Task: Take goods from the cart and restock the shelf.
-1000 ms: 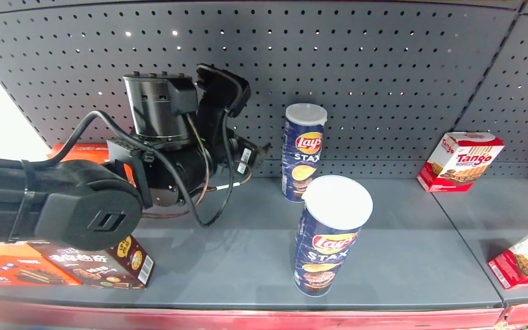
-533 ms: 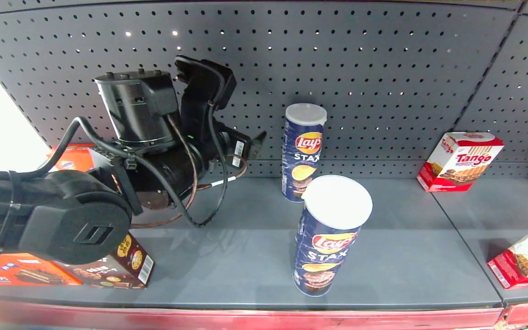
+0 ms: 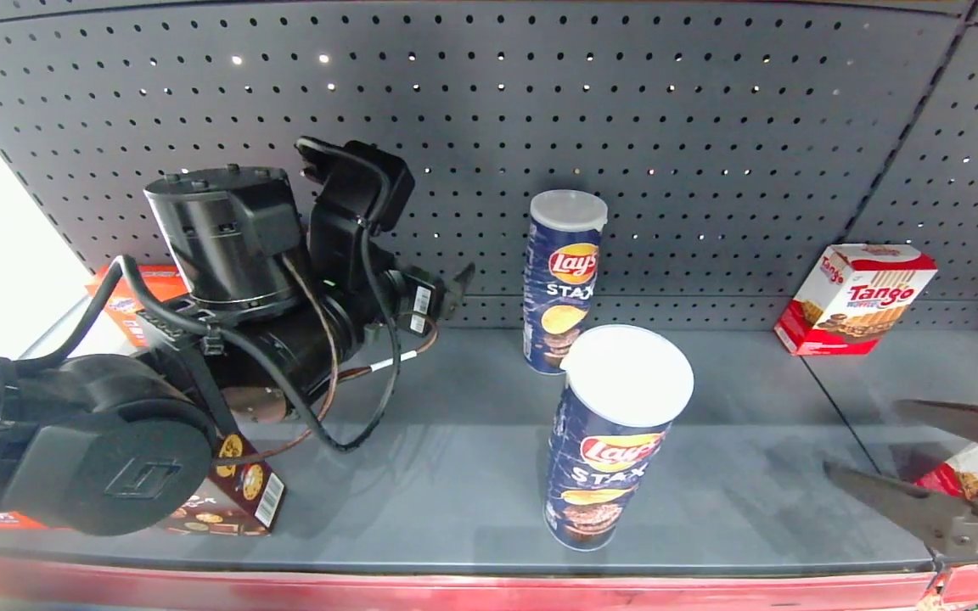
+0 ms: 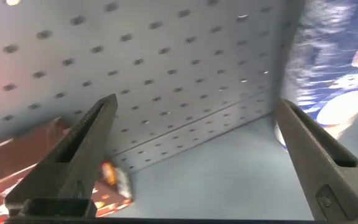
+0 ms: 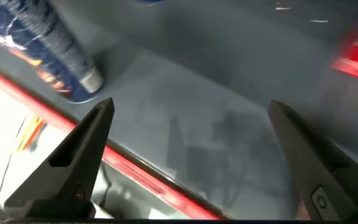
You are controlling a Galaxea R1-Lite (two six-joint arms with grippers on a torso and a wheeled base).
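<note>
Grey pegboard [image 3: 710, 127] backs the shelf [image 3: 455, 475]; a front can [image 3: 612, 441] stands upright at centre, a back can [image 3: 564, 280] at 12 o'clock behind it. Left claw [image 3: 455, 284] at 9 o'clock and right claw [image 3: 867, 437] at 4 o'clock gape wide, empty. Restocking seems partly done, with more to fetch from the cart

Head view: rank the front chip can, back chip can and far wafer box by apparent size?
1. Front chip can.
2. Back chip can, likely the same size, just farther away.
3. Far wafer box, only slightly smaller-looking than the back can.
</note>
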